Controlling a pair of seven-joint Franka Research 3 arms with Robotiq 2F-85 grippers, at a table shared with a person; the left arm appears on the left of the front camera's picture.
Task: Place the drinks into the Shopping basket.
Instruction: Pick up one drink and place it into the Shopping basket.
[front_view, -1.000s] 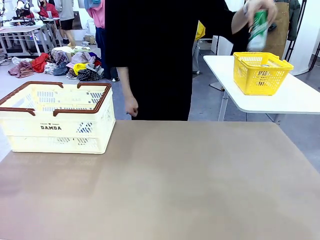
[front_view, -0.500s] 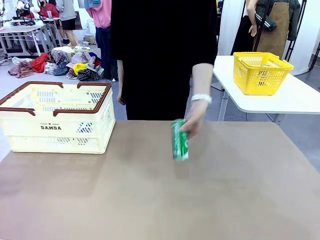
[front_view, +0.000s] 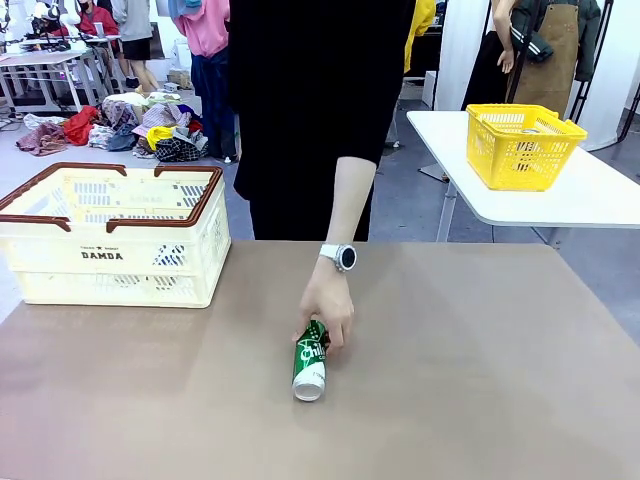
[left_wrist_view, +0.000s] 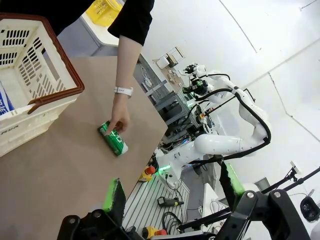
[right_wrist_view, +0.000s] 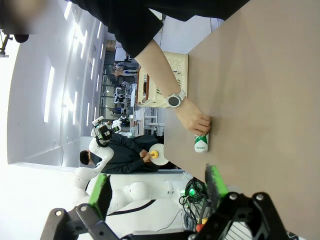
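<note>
Across the lower half of the front view spreads the brown table (front_view: 480, 390). At its far edge, upper centre of the frame, stands a person (front_view: 310, 100) in black, one arm reaching down onto the tabletop. At the left of the frame, on the table's far left part, sits the Shopping basket (front_view: 110, 255), cream-white with a brown rim and "DAMDA" on its near wall. In the left wrist view the Shopping basket fills the upper left corner, and a blue object with white print (left_wrist_view: 4, 102) lies inside it, cut off by the frame edge. I cannot tell whether it is a can.

At the upper right of the front view a white side table (front_view: 570, 205) carries a yellow mesh basket (front_view: 522, 150).

Along the bottom of the left wrist view the left gripper (left_wrist_view: 172, 185) has its green-padded fingers spread wide with nothing between them. The right gripper (right_wrist_view: 157, 187), at the bottom of the right wrist view, is likewise spread and empty.

Near the centre of the front view, the person's hand (front_view: 327, 298) rests on the far end of a green can (front_view: 310, 358). The can lies on its side on the table, silver bottom toward the camera, well apart from the Shopping basket. A watch (front_view: 343, 257) sits on the wrist just above.
</note>
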